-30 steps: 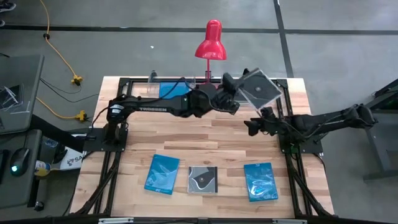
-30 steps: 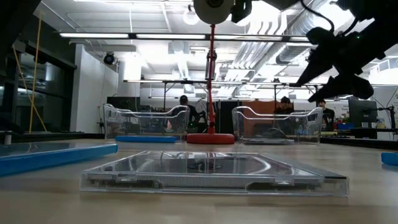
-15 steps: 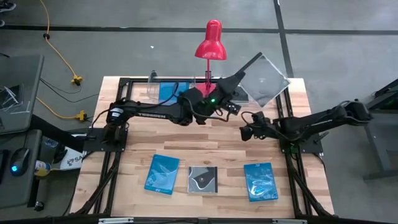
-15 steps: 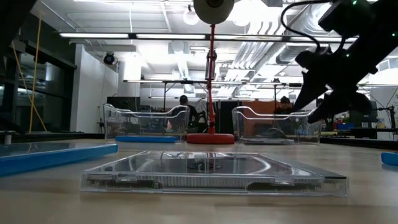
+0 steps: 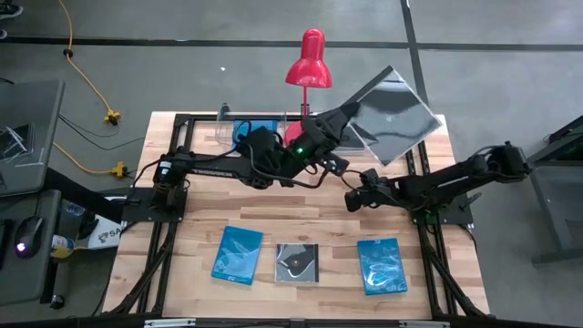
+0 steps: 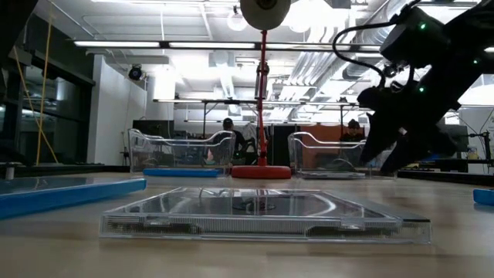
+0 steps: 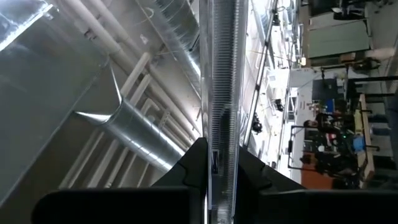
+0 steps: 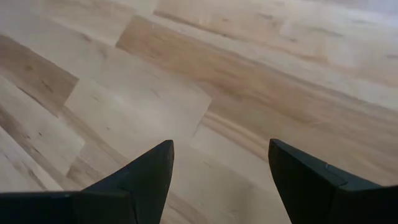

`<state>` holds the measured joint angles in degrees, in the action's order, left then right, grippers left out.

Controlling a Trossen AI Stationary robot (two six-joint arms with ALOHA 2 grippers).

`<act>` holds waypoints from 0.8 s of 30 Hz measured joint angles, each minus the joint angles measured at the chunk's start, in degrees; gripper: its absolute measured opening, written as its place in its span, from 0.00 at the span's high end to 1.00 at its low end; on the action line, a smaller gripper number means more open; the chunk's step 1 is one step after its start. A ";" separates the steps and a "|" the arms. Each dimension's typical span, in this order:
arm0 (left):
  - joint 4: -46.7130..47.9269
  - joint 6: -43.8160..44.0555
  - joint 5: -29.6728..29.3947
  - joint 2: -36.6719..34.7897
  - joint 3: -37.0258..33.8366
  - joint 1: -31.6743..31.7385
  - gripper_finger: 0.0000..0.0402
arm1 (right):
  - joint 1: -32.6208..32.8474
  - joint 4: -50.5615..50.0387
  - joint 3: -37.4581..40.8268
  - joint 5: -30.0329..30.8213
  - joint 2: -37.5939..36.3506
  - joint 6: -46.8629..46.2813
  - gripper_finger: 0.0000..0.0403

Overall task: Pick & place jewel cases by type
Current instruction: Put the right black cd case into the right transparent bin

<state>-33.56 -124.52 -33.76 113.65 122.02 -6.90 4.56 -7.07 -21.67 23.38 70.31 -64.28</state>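
Observation:
My left gripper [image 5: 343, 121] is shut on a dark grey jewel case [image 5: 393, 114], raised high over the table's far right part. In the left wrist view that case [image 7: 219, 74] shows edge-on between the fingers [image 7: 217, 167]. My right gripper [image 5: 350, 198] hangs open over bare wood at mid-table [image 8: 217, 163] and touches nothing; it also shows in the low view [image 6: 392, 150]. Three cases lie flat along the near side: a blue one [image 5: 237, 253], a dark one with a white swirl [image 5: 298, 262] and a glossy blue one [image 5: 381, 266]. Another blue case [image 5: 256, 131] lies in the far left tray. My left gripper pinches the dark grey case between its two fingers at the corner nearest the arm [image 5: 352, 113], one finger on each flat face [image 7: 200, 163]. The fingers slant up toward the table's far right. The case is lifted clear, its broad face turned up toward the high view.
A red desk lamp [image 5: 308, 62] stands at the middle of the far edge between two clear trays [image 6: 181, 150] [image 6: 343, 154]. A black frame [image 5: 182, 120] borders the table. Bare wood lies between the arms and the near row of cases. People sit far off in the room behind.
My left gripper has risen with the dark case, which now shows larger and has turned a little. My right gripper has moved toward the table's left and near side and has come lower, staying open.

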 joint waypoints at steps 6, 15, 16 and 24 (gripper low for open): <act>0.27 -1.69 -0.10 0.00 0.00 -0.30 0.94 | 0.00 3.08 0.00 -1.58 3.17 0.06 0.39; 0.62 -0.85 -3.23 0.00 -0.02 0.57 0.97 | 0.00 3.13 0.00 -2.71 4.02 0.03 0.39; 0.94 -0.23 -3.77 0.00 -0.02 0.92 0.97 | 0.00 3.15 0.00 -2.72 4.02 0.03 0.39; 11.91 12.16 -6.62 0.00 -0.03 4.53 0.97 | 0.00 3.25 0.00 -2.82 4.00 -0.19 0.39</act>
<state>-21.65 -112.37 -40.38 113.65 121.99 -2.37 4.56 -3.83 -21.67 20.55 74.30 -64.47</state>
